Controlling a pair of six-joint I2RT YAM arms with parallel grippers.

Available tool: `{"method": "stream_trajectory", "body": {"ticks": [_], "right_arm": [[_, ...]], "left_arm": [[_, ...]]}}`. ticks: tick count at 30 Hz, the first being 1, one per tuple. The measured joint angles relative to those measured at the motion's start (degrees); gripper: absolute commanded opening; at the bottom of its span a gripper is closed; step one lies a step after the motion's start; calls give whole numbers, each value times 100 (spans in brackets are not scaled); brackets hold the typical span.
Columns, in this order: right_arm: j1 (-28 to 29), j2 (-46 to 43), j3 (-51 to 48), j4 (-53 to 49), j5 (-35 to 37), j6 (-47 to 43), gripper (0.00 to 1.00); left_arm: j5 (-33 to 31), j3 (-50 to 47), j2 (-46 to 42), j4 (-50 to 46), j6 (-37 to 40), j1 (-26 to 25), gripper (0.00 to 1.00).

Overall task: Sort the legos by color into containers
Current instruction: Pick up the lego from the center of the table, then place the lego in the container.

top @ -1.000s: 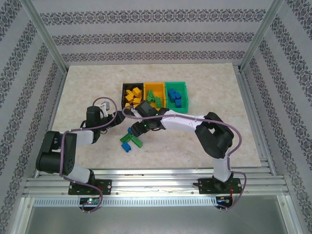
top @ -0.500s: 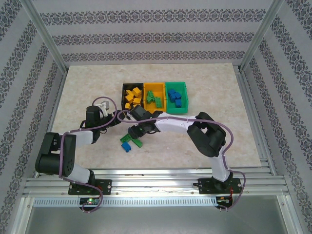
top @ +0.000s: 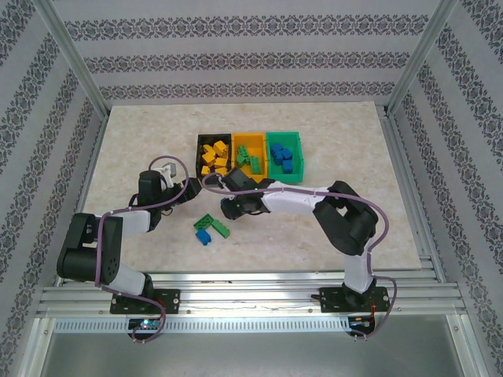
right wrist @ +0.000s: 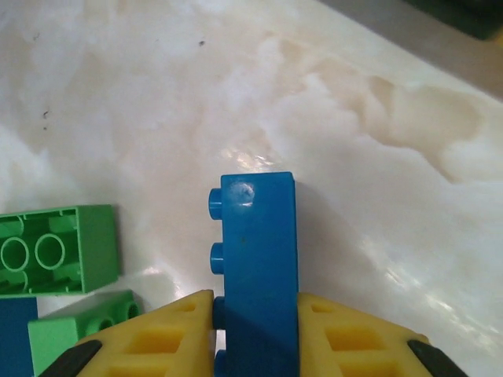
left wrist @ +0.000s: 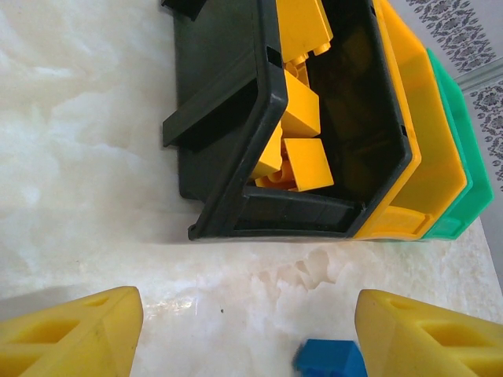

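Note:
My right gripper [right wrist: 255, 330] is shut on a blue lego [right wrist: 258, 251], which lies on its side between the yellow pads with its studs facing left. From above, that gripper [top: 228, 206] hangs just in front of the containers. The black bin [top: 199, 153] holds yellow legos [left wrist: 302, 118], the orange bin [top: 250, 138] green ones, and the green bin [top: 283, 136] blue ones. My left gripper [left wrist: 247, 334] stands open over bare table, short of the black bin's near wall [left wrist: 275, 216]. A blue corner [left wrist: 330, 360] shows by its right finger.
Two green legos [right wrist: 59, 250] [right wrist: 82, 330] and a blue one [top: 204, 236] lie loose on the marble table in front of the bins, left of my right gripper. Metal frame posts and patterned walls ring the table [top: 354, 173].
My right gripper dipped toward the loose pile, shut on the blue lego and drew back to the right with it. The left arm has stayed put.

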Motion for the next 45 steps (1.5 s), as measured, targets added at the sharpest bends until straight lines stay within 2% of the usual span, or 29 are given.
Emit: {"method": "stream_trajectory", "body": {"ticks": [9, 18, 25, 32, 40, 45], "right_arm": [[-439, -1156, -1019, 656, 186, 334, 25], [-1335, -1982, -1816, 1534, 11, 905, 25], [-2321, -2249, -2214, 2234, -323, 1443, 25], [-2999, -2221, -2140, 2321, -411, 1515, 26], [-3296, -1523, -1088, 2081, -498, 1255, 30], [-3346, -977, -317, 1753, -496, 916, 44]], "left_arm": [[-4, 0, -116, -2, 0, 0, 72], [-2, 0, -131, 0, 0, 0, 72], [-4, 0, -205, -2, 0, 0, 72], [-2, 0, -225, -2, 0, 0, 72], [-2, 0, -313, -4, 0, 0, 72], [-7, 0, -337, -17, 0, 0, 72]]}}
